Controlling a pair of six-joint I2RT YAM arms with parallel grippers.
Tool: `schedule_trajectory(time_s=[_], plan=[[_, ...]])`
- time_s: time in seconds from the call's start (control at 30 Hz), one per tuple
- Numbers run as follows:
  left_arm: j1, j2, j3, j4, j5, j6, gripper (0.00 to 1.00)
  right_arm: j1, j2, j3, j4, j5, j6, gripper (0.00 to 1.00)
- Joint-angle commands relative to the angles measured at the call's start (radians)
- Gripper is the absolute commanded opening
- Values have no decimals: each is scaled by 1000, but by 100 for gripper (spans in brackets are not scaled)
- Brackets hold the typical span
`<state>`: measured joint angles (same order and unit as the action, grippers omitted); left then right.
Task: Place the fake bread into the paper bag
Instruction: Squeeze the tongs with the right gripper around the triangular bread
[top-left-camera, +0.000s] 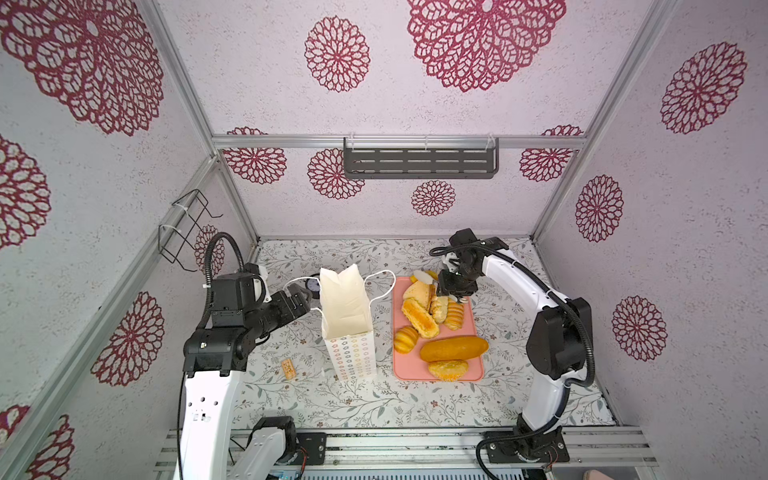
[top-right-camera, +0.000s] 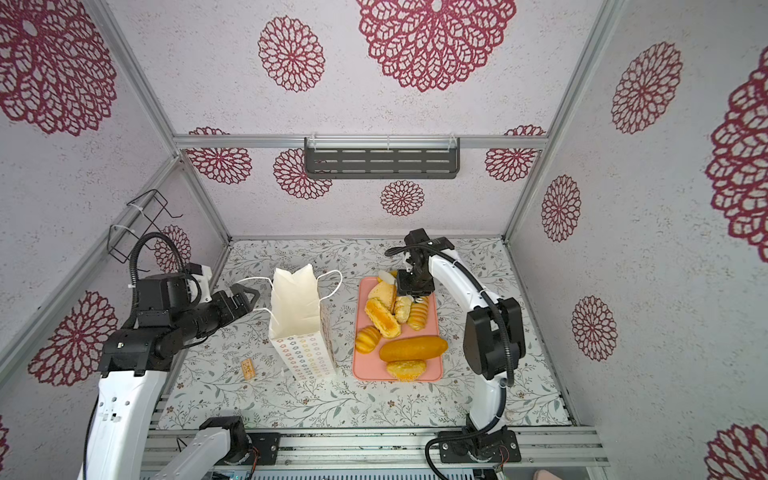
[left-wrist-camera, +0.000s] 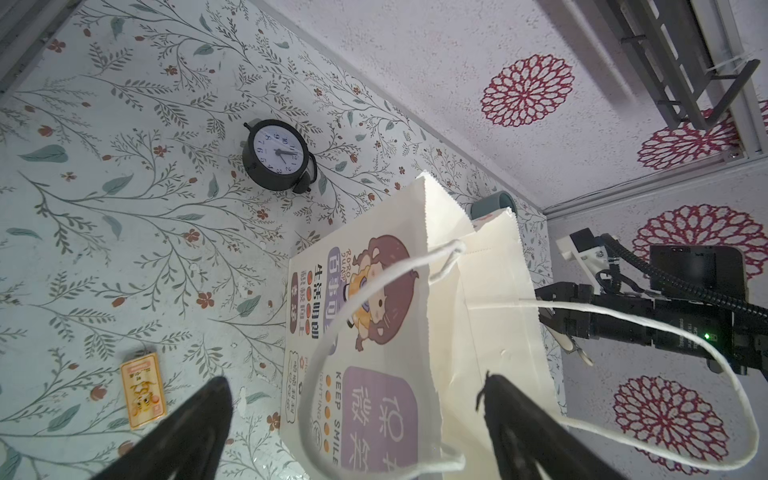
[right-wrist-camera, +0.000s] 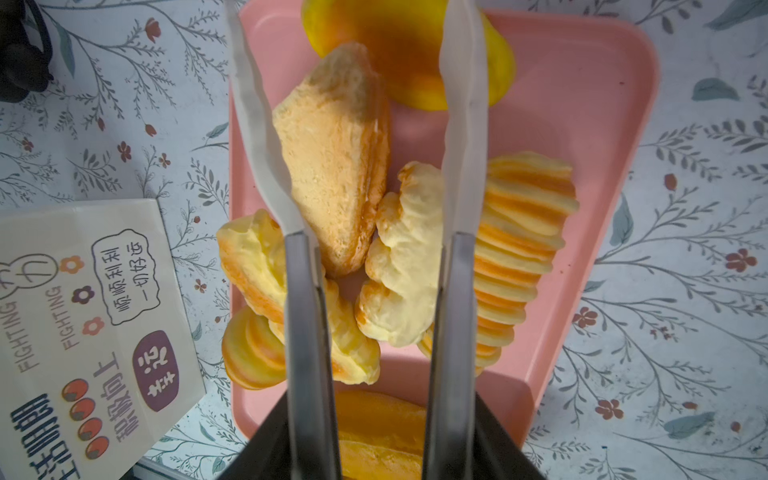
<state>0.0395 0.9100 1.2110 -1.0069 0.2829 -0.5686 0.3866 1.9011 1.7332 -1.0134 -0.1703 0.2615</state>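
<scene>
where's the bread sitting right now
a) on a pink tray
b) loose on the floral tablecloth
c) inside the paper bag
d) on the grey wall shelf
a: the fake bread lies piled on the pink tray, which sits on the table beside the paper bag.

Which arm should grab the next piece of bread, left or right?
Right. The right gripper holds tongs, and their tips hang open over the triangular bread on the pink tray. The left gripper is open beside the paper bag, on the side away from the tray.
</scene>
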Motion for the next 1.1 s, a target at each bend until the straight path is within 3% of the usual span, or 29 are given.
schedule_trajectory(time_s=[0.0, 0.4, 0.73, 1.07], plan=[[8, -11, -14, 13, 5, 9, 97, 0, 2, 51, -41, -16, -18, 51], [10, -25, -21, 10, 6, 23, 97, 12, 79, 143, -89, -23, -18, 45], [14, -25, -23, 10, 8, 31, 97, 19, 96, 152, -97, -17, -17, 46], [17, -18, -3, 7, 19, 31, 97, 30, 50, 135, -76, 1, 5, 28]])
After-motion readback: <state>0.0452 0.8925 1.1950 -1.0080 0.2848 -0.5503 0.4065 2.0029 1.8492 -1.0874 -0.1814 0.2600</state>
